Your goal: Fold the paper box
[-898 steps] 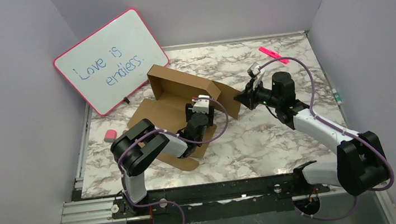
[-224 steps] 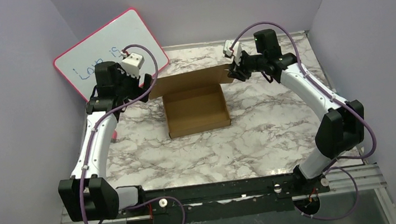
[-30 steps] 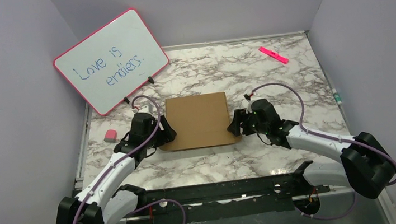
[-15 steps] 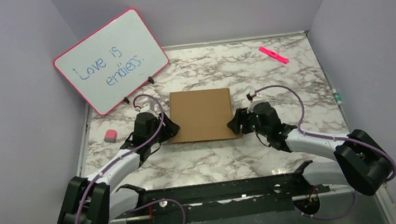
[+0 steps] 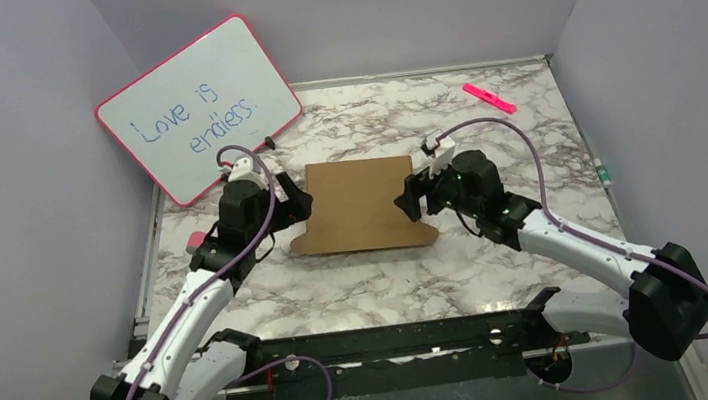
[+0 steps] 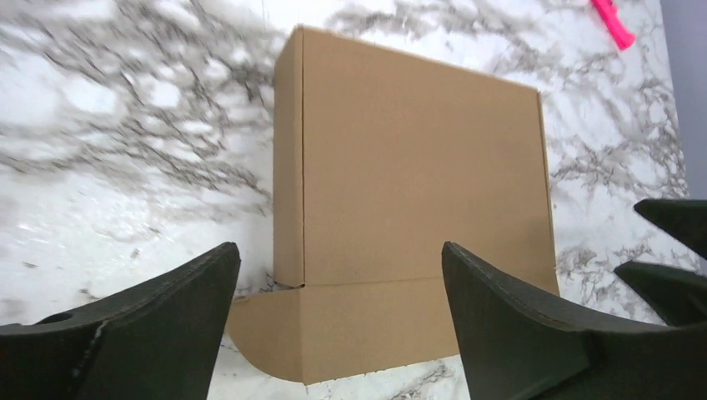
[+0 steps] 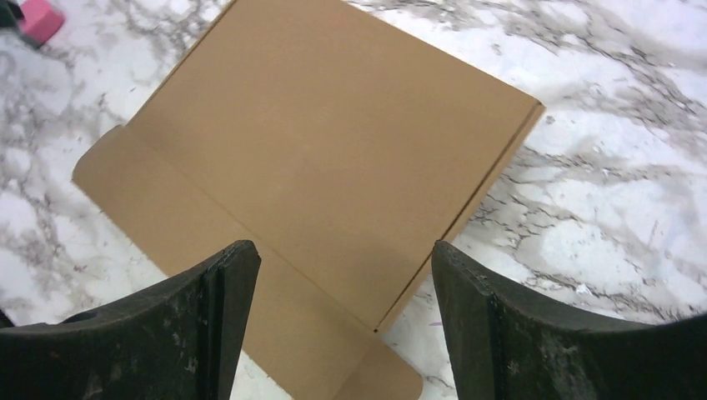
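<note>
The paper box (image 5: 362,199) lies shut and flat in the middle of the marble table (image 5: 485,145), squarely between the two arms, with its lid down and its tuck flap (image 5: 365,239) spread out on the tabletop along the near edge, not yet pushed in. We judge it light and fairly stiff: thin brown cardboard that holds its creases but will slide on the smooth marble if pushed from one side only, and will dent or buckle if pinched hard in mid-panel. The best places to take hold look to be the free edge of the tuck flap (image 6: 358,333) near its rounded corners, and the short side walls to brace the box. The left gripper (image 5: 297,208) hovers just beside the left wall and the right gripper (image 5: 410,199) just beside the right wall, and both wrist views show their fingers (image 6: 167,317) spread wide with nothing between them, the box beyond the tips. Around it, the pink-framed whiteboard (image 5: 199,107) leans at the far left, a pink eraser (image 5: 196,240) sits near the left arm, and a pink marker (image 5: 489,97) lies well apart at the far right. None of these stands in the way, and the flap's approach from the near side looks free.
</note>
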